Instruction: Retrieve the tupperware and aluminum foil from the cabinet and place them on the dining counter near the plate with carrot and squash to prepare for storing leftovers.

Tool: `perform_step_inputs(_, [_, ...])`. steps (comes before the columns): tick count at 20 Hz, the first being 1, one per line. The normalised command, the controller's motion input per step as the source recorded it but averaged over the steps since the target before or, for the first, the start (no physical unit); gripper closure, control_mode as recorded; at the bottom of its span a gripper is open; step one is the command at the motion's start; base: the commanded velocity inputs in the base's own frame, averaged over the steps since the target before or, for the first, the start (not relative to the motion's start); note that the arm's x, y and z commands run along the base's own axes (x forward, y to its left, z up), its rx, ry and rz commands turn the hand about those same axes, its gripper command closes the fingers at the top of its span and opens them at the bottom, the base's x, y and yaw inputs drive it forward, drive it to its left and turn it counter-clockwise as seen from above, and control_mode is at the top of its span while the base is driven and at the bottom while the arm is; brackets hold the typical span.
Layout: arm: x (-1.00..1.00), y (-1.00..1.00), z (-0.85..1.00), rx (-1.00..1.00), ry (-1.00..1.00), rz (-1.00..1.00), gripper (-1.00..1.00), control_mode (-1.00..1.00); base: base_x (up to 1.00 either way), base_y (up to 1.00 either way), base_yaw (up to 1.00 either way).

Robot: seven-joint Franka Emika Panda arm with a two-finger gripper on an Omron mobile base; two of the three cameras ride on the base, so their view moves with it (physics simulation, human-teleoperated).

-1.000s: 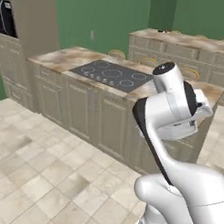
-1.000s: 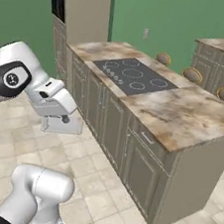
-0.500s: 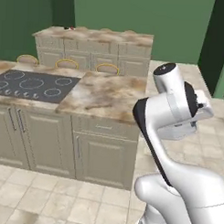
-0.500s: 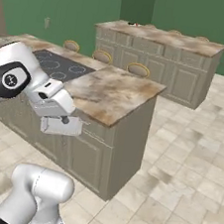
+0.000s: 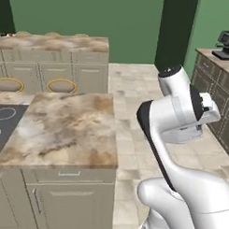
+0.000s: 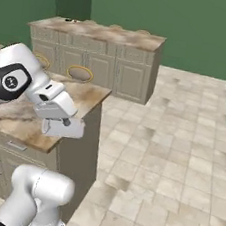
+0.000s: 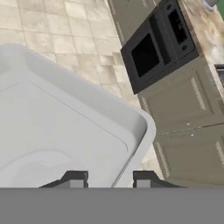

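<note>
The tupperware [image 7: 65, 127] is a white, shallow container that takes up the left half of the hand view. Its rim runs down between the two dark fingertips, and my gripper [image 7: 110, 178] is shut on that rim. From the right base view the tupperware [image 6: 63, 127] is a pale box under the hand, held over the near island's edge. The aluminum foil is out of view. Small dark things [image 6: 70, 20] lie on the left end of the far counter [image 6: 100, 32]; they are too small to tell whether they are the plate.
The marble-topped island [image 5: 64, 128] stands close on the left, with a cooktop [image 5: 1, 124] at its far left and round stools [image 5: 61, 85] behind it. A coffee machine [image 5: 227, 45] sits on the right-hand counter. A dark oven front [image 7: 157, 43] is set in the right-hand cabinets. Tiled floor [image 6: 181, 144] spreads to the right.
Both base views have swung round with the base, so the island slid left and open floor came into view. The arm keeps its pose and its grip on the tupperware.
</note>
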Motion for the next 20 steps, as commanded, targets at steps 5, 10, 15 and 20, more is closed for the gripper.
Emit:
perform_step_inputs(5, [0.0,0.0,0.0,0.0,0.0,0.0,1.0,1.0,1.0,-0.5,-0.39])
perform_step_inputs(10, [0.0,0.0,0.0,0.0,0.0,0.0,1.0,1.0,1.0,-0.69,-0.32])
perform_step_inputs(15, [0.0,0.0,0.0,0.0,0.0,0.0,1.0,1.0,1.0,-0.68,-0.14])
perform_step_inputs(20, [0.0,0.0,0.0,0.0,0.0,0.0,1.0,1.0,1.0,-0.68,-0.04])
